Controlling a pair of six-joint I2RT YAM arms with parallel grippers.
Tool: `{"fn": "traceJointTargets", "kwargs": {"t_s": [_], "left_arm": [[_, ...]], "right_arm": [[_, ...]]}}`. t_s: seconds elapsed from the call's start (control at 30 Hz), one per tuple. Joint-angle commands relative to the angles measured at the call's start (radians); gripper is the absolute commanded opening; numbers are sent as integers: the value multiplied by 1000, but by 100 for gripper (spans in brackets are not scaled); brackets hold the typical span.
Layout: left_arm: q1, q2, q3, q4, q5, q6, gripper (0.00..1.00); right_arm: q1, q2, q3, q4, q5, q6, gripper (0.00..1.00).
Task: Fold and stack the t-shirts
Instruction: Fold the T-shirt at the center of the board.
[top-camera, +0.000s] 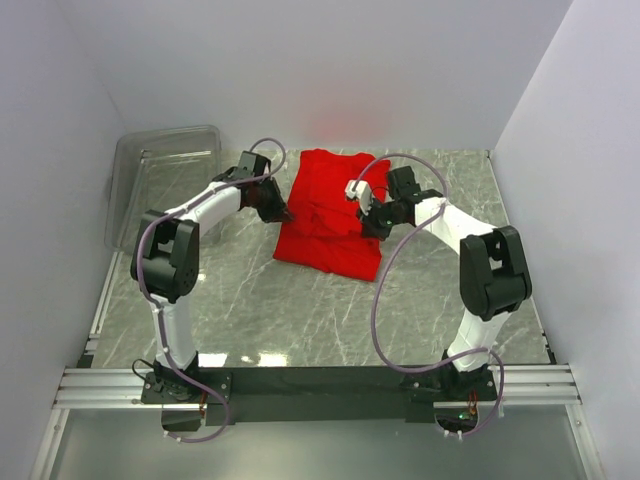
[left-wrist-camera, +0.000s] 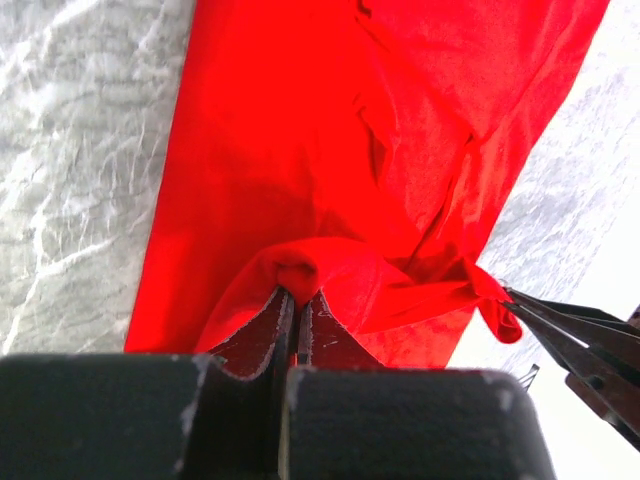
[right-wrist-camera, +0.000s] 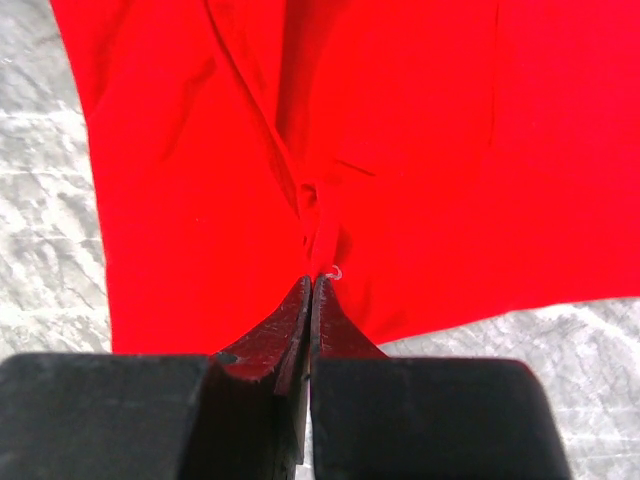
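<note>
At the far left sits a clear, rigid plastic bin (top-camera: 160, 165), apart from the work. The left claw (left-wrist-camera: 297, 298) is closed on a pinch of the plain bright red soft cloth t-shirt (top-camera: 335, 225), which lies rumpled and partly folded in the middle of the smooth grey marbled bench (top-camera: 300, 310). The right claw (right-wrist-camera: 311, 283) is likewise clamped on a fold at the opposite edge. For a clean fold, both should lift evenly and keep the limp fabric taut, or it will likely sag and crease.
</note>
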Motion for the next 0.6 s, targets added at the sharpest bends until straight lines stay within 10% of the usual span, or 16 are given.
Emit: {"fn": "traceJointTargets", "kwargs": {"t_s": [0.0, 0.43, 0.57], "left_arm": [[2, 19, 57, 1, 18, 18, 0], [2, 98, 172, -32, 31, 21, 4], [9, 76, 208, -27, 12, 35, 47]], "right_arm": [[-8, 20, 49, 22, 32, 14, 0], [-11, 69, 98, 96, 144, 109, 0], [-16, 59, 109, 131, 196, 157, 50]]}}
